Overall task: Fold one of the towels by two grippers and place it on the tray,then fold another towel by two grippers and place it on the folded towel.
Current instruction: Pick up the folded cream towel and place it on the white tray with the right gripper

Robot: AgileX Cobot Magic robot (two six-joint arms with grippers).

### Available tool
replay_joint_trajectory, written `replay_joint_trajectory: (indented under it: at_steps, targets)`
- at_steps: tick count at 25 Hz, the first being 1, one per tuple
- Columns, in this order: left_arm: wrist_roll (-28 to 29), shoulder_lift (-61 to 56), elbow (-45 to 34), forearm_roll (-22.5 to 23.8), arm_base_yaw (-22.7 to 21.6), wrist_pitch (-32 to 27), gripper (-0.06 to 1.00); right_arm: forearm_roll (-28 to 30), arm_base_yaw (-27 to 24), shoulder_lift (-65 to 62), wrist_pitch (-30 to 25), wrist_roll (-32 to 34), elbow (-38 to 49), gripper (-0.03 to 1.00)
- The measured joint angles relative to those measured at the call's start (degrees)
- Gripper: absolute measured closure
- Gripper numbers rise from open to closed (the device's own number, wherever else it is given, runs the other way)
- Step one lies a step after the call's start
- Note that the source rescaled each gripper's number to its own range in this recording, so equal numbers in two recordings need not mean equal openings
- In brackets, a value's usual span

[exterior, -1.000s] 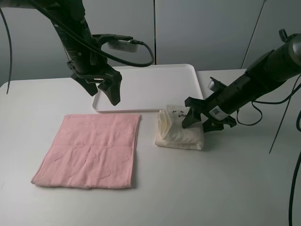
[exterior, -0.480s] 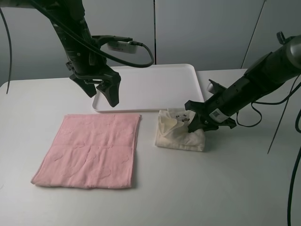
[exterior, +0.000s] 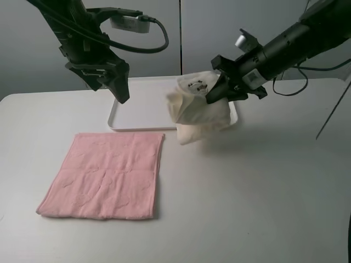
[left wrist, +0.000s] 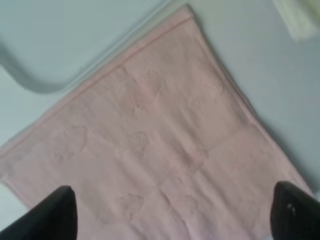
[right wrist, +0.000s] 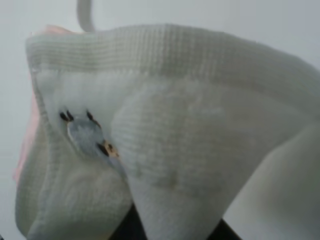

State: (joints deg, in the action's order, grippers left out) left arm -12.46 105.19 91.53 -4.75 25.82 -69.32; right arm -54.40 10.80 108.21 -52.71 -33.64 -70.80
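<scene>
The folded cream-white towel (exterior: 196,111) hangs in the air over the front right corner of the white tray (exterior: 143,105), sagging below my right gripper (exterior: 218,92), which is shut on its upper edge. In the right wrist view the cream-white towel (right wrist: 175,140) fills the picture, with a small embroidered animal on it. The pale pink towel (exterior: 106,172) lies flat on the table in front of the tray. My left gripper (exterior: 119,90) hovers open above the tray's left end. Its wrist view looks down on the pink towel (left wrist: 160,145) between both dark fingertips (left wrist: 56,215).
The white table (exterior: 263,186) carries only the tray and the pink towel. Black cables trail from both arms, one looping across the front of the left arm (exterior: 156,41). A tray rim corner (left wrist: 35,85) shows in the left wrist view.
My right gripper closed on the cream-white towel, then lifted it off the table, up and left toward the tray. The left arm rose and drew back a little.
</scene>
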Motion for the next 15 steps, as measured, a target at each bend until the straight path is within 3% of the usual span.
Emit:
replay_joint_trajectory:
  at_steps: [7,15]
  targets:
    - [0.2,-1.3,0.0,1.1,0.0,0.0,-0.05,0.0,0.0,5.8,-7.0,7.3,-15.8,0.86]
    - [0.2,-1.4,0.0,1.2,0.0,1.1,-0.05,-7.6,2.9,17.3,-8.5,9.9,-31.9,0.86]
